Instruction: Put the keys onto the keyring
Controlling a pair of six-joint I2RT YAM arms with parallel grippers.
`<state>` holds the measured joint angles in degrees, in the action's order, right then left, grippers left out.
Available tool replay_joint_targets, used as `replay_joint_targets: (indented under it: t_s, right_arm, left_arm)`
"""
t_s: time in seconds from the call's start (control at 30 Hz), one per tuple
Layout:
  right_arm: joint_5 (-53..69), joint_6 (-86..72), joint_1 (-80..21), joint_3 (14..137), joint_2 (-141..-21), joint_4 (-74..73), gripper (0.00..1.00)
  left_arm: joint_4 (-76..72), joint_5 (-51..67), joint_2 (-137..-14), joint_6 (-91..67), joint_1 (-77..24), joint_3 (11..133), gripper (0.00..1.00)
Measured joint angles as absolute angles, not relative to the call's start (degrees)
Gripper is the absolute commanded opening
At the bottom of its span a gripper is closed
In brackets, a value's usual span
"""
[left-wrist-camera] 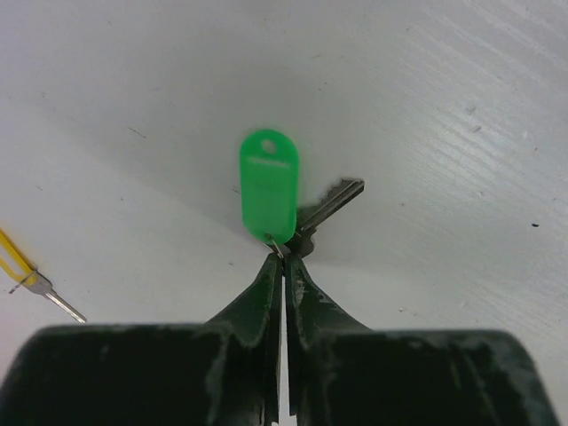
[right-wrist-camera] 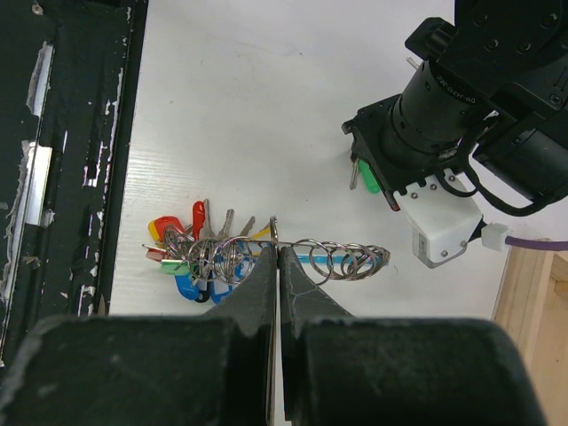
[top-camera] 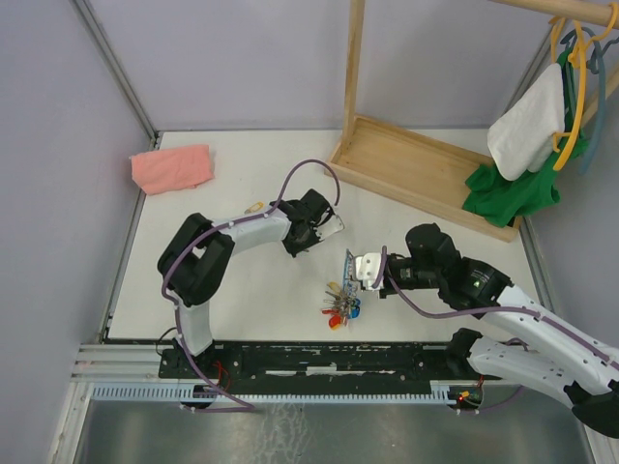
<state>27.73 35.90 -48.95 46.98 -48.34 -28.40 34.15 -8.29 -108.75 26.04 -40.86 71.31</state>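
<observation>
keyring (right-wrist-camera: 342, 260) in right end effector (right-wrist-camera: 277, 250), green key (left-wrist-camera: 269, 186) in left end effector (left-wrist-camera: 284, 259).

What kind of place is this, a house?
Probably a robot test lab, not a house: two robot arms are mounted at a white table, plain grey walls box it in, and a wooden clothes rack stands as a prop.

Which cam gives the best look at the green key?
Left wrist: the green key sits mid-frame, tag and blade both clear, pinched at the tips of the left pincer. Right wrist shows only a green sliver of it under that pincer. Top external: hidden beneath the pincer.
</observation>
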Motion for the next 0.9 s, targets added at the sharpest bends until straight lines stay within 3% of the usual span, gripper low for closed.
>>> replay_joint_targets:
  t_s: [0.5, 0.9]
  right_arm:
    - [27.75, 35.9, -49.25, 46.98, -47.94, -28.34, 0.01]
    - [26.55, 33.91, -49.41, 44.86, -47.29, -24.75, 0.01]
  left_arm:
    - [24.38, -4.38, -97.82, 18.92, -40.73, 60.77, 0.03]
    - [-5.15, -0.95, -76.09, 11.14, -40.73, 40.16, 0.03]
